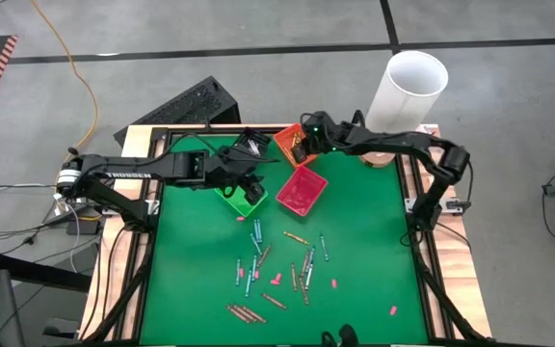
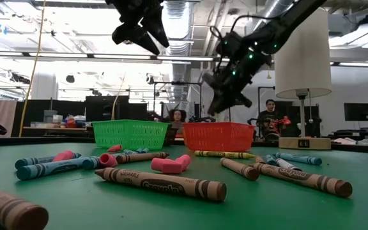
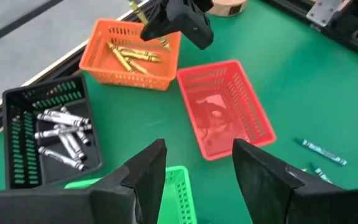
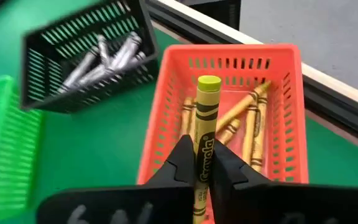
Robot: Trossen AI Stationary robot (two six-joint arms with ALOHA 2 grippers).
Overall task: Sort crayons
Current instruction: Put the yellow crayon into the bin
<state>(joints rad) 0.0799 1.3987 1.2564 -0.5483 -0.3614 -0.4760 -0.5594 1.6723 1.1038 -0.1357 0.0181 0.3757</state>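
Several crayons (image 1: 277,265) lie scattered on the green mat. At the far side stand a black bin (image 3: 48,130) with grey crayons, an orange bin (image 4: 229,106) with yellow ones, a red bin (image 3: 229,106) and a green bin (image 3: 179,193). My right gripper (image 4: 201,165) hangs over the orange bin, shut on a yellow crayon (image 4: 205,118). My left gripper (image 3: 197,177) hovers open over the green bin, with nothing between its fingers. My right gripper pinches the yellow crayon between its two fingers on the wrapped shaft (image 4: 202,152), around its middle. The crayon lies across the fingers, its blunt end (image 4: 209,82) sticking up above the fingertips. It slants down over the orange bin, lifted clear.
A lamp with a white shade (image 1: 408,92) and a round wooden base stands at the far right corner. Small pink bits (image 1: 276,280) lie among the loose crayons. The table frame (image 1: 422,231) edges the mat.
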